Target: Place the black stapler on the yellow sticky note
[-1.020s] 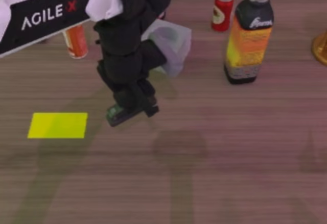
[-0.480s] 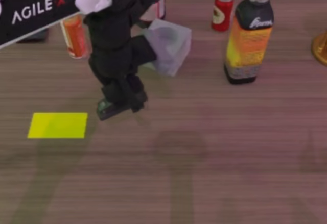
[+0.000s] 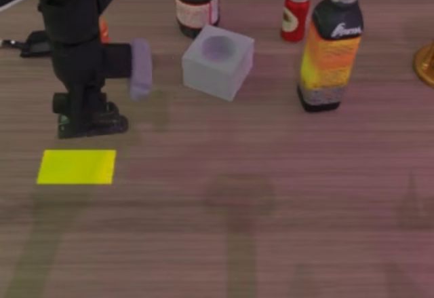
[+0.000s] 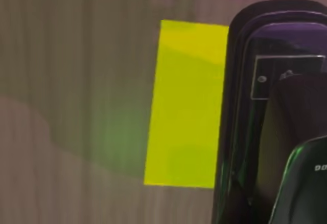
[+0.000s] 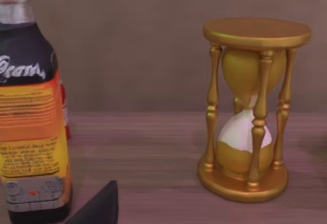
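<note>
- The left gripper [image 3: 91, 123] has its fingers clamped on the slim black bar-shaped stapler [image 3: 95, 126], which shows in the top view as a dark bar lying crosswise under the wrist, a little clear of the wood.
- The stapler hangs just beside the far edge of the flat bright yellow paper sticky note [image 3: 76, 167], not over it. In the left wrist view the note [image 4: 186, 104] lies bare next to the black stapler, so the carry looks nearly finished: my judgement is that a short shift toward the note and a lowering remain.
- Held crosswise, the stapler runs along the note's long side, which should let it settle inside the paper.
- Nothing stands between stapler and note. Behind the arm an orange can [image 3: 104, 32] and a lumpy black object with a thin tail [image 3: 30, 43] sit near the table's far left.
- Farther right stand a pale grey cube with a round hollow [image 3: 218, 62], a dark jar [image 3: 196, 3], a red can [image 3: 295, 14] and a tall orange-labelled dark bottle [image 3: 330, 50], all well apart from the note.
- The right gripper is out of sight; its wrist view faces that bottle and a golden hourglass [image 5: 253, 109] at the table's right edge, so the arm seems parked.
</note>
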Available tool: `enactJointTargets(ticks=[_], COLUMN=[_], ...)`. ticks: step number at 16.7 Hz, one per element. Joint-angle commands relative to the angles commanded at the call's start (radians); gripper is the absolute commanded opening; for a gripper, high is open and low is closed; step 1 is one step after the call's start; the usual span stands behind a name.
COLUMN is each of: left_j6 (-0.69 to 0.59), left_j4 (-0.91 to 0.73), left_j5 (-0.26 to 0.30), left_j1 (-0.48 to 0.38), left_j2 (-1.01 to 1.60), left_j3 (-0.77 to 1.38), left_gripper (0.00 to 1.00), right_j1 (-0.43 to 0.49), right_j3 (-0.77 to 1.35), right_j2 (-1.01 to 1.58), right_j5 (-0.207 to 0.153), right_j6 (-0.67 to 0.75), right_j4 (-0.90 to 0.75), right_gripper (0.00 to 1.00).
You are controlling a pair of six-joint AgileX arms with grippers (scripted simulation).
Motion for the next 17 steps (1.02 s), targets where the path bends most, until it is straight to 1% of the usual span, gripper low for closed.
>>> enactJointTargets(ticks=[3, 5, 11, 13, 17], left_j6=[0.143, 0.186, 0.192, 0.195, 0.205], left_j4=[-0.012, -0.014, 0.005, 0.061, 0.253], left_j5=[-0.019, -0.025, -0.024, -0.024, -0.026], left_j1=[0.066, 0.09, 0.088, 0.093, 0.107], left_j2=[-0.017, -0.028, -0.023, -0.014, 0.022], left_j3=[-0.002, -0.004, -0.019, -0.066, -0.21], left_gripper=[0.0, 0.0, 0.0, 0.0, 0.0], right_j1=[0.0, 0.0, 0.0, 0.0, 0.0], right_j3=[0.0, 0.0, 0.0, 0.0, 0.0], right_j2=[0.0, 0.0, 0.0, 0.0, 0.0], right_j5=[0.0, 0.0, 0.0, 0.0, 0.0], right_j6=[0.0, 0.0, 0.0, 0.0, 0.0], right_j4=[0.0, 0.0, 0.0, 0.0, 0.0], right_gripper=[1.0, 1.0, 1.0, 1.0, 1.0])
